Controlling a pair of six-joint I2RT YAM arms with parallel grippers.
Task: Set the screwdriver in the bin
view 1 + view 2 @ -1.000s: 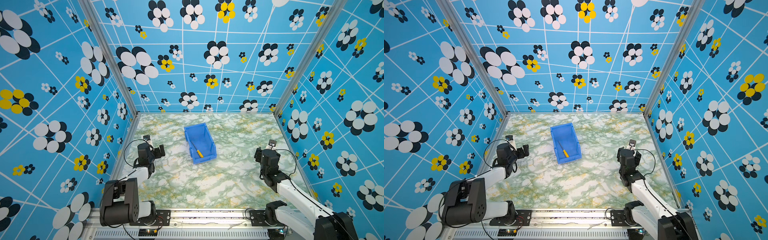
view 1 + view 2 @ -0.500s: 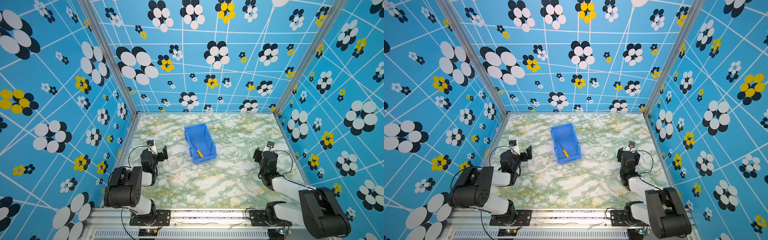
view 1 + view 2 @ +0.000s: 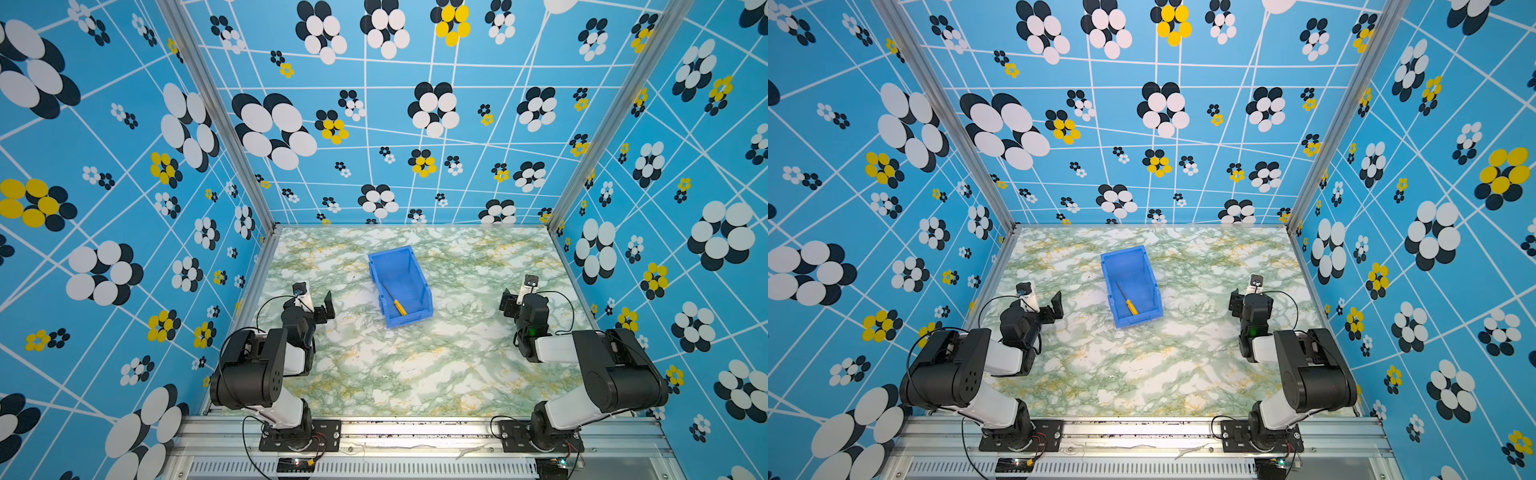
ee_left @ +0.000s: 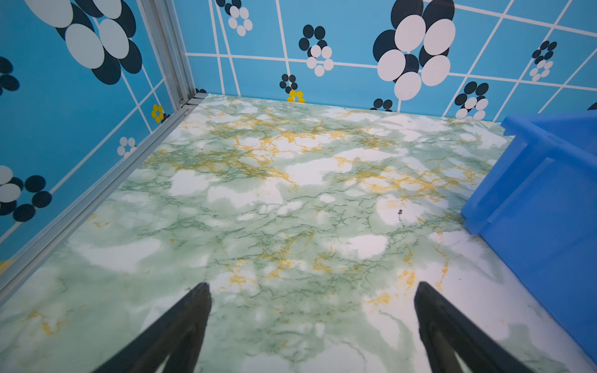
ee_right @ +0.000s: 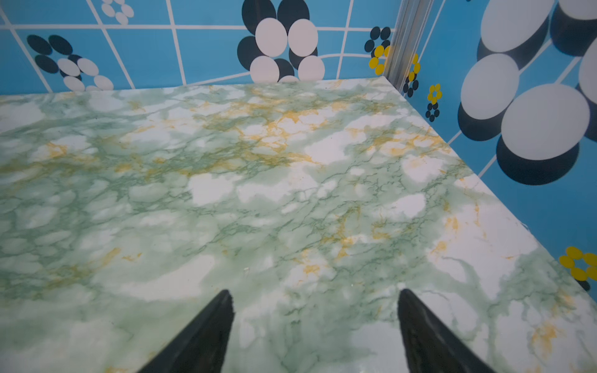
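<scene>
Screwdriver lies inside the bin, flat on the bin floor, near the lower front lip. In both top views the bin sits mid-table, slightly toward 12 o'clock of centre, its long axis running roughly 11 to 5 o'clock, low lip at the 5–6 o'clock end.

Screwdriver long axis: about 11 to 5 o'clock, close to parallel with the bin's long walls. Yellow-orange handle at the 5 o'clock end, thin dark shaft pointing toward 11 o'clock and the tall back wall. Judgement: it lies lengthwise because the bin is narrow; the walls leave little room for it to rest crosswise.

Left gripper: jaws stand wide apart, nothing between them, only bare table below. One blue side wall of the bin shows at the edge of the left wrist view, apart from the fingers.

Right gripper: jaws likewise spread wide, empty, marbled table beneath. No bin in the right wrist view.

In a top view the left gripper sits at about 9 o'clock of the bin, the right gripper at about 3 o'clock, each well apart from it, arms folded low near their bases.

Judgement: task reads as complete; arms look parked clear of the bin, so nothing is likely to disturb it.
</scene>
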